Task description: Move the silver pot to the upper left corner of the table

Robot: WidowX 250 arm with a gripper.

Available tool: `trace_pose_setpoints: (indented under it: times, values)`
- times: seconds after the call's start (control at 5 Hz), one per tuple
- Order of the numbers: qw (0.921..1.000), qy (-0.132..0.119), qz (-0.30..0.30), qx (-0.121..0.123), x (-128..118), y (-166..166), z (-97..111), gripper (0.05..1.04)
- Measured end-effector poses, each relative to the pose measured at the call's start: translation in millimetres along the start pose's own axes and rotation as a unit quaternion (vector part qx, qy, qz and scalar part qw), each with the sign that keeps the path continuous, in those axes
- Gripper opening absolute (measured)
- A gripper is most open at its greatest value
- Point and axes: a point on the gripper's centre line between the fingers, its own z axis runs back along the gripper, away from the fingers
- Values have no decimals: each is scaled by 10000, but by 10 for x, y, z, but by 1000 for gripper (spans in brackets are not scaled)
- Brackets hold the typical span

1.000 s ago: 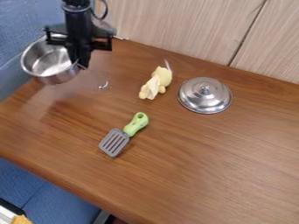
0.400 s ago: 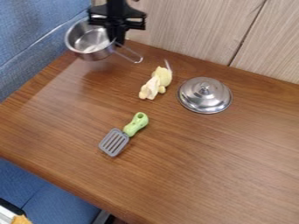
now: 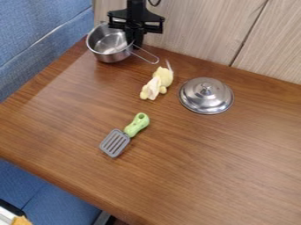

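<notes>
Camera view: the pincer (image 3: 137, 43), clamped on the silver pot (image 3: 110, 45), has carried it rightward to the upper left corner of the table (image 3: 182, 154); likely only settling it there and letting go remain.

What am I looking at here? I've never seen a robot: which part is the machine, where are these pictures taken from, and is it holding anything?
The black robot arm comes in from the top edge. The gripper at its end works like a hand. Everything is seen by one fixed camera looking down at a slant on the wooden table.

The gripper hangs right at the rim of the silver pot, upper left; whether it grips the pot, I cannot tell for sure. Nearby lie a small yellow toy, a shiny metal lid and, nearer the camera, a slotted grey spatula with a green handle.
</notes>
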Motion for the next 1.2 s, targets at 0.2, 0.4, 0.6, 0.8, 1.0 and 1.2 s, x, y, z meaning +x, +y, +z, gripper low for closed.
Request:
trace_pose_setpoints:
  times: [0.2,0.4,0.6,0.8,1.0,1.2]
  values:
    - [9998,172,15,32,-31,-11,-73,82]
    - [9996,231,118,56,-50,3,-76,102]
    - [9990,372,213,84,-112,3,-99,272]
    - [9988,409,252,89,-153,3,-141,551]
    - [9987,422,270,100,-161,5,-147,854]
    - [9986,445,259,133,-180,17,-152,1009]
